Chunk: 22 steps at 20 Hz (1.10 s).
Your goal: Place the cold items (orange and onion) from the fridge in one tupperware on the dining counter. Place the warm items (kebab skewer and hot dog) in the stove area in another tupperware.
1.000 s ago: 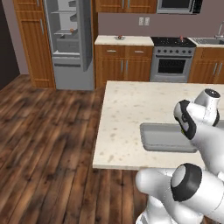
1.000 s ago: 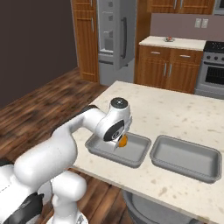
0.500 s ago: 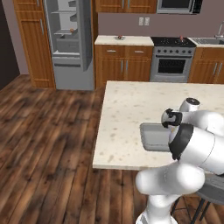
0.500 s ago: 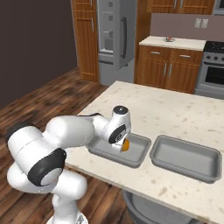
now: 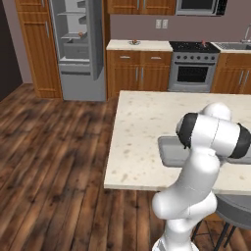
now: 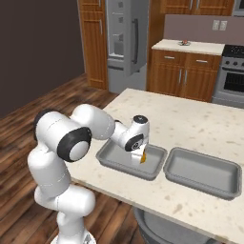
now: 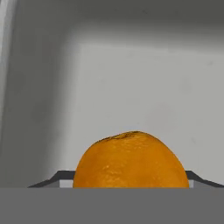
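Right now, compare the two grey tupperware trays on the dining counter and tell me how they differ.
The left tupperware holds the orange, with the gripper lowered into it; the right tupperware holds nothing. The left tupperware sits nearer the counter's fridge-side end, the right tupperware farther along it. Both are grey, shallow, rectangular, similar in size, and sit side by side near the counter's front edge.

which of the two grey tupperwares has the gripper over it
The left tupperware in the right base view, nearer the counter's corner: the gripper and orange are inside it. The right tupperware lies bare.

White arm (image 6: 95, 126) folded low, fingers (image 7: 61, 176) pointing downward.
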Tool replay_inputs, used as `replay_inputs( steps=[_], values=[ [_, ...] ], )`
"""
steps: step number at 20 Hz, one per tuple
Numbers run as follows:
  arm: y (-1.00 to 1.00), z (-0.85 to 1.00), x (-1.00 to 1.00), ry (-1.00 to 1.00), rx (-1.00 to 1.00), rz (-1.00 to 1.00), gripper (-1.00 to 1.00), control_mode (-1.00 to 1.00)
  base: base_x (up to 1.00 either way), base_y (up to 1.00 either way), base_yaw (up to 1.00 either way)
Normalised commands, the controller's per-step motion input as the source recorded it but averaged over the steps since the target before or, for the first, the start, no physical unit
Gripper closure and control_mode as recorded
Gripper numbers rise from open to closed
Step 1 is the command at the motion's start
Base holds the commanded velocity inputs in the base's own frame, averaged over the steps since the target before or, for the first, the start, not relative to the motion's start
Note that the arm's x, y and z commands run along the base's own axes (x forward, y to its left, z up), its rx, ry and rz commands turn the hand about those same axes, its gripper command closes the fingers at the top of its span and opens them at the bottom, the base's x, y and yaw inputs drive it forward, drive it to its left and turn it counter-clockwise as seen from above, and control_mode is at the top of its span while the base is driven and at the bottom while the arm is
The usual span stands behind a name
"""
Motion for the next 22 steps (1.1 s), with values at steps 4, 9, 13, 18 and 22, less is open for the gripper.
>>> replay_inputs(
  steps=[4,9,13,18,22],
  values=[
    [-0.49,-0.32,0.34,0.01,0.00,0.11,-1.00,-1.00,0.00,0.00,0.00],
    [-0.21,-0.26,0.03,0.00,-0.04,0.13,-1.00,-1.00,0.00,0.00,0.00],
    [-0.03,-0.24,-0.12,-0.03,-0.08,0.22,-1.00,-1.00,0.00,0.00,0.00],
    [0.00,-0.07,-0.39,-0.33,-0.06,0.24,-1.00,-1.00,0.00,0.00,0.00],
    [0.04,0.03,-0.29,-0.47,0.00,0.18,-1.00,-1.00,0.00,0.00,0.00]
  ],
)
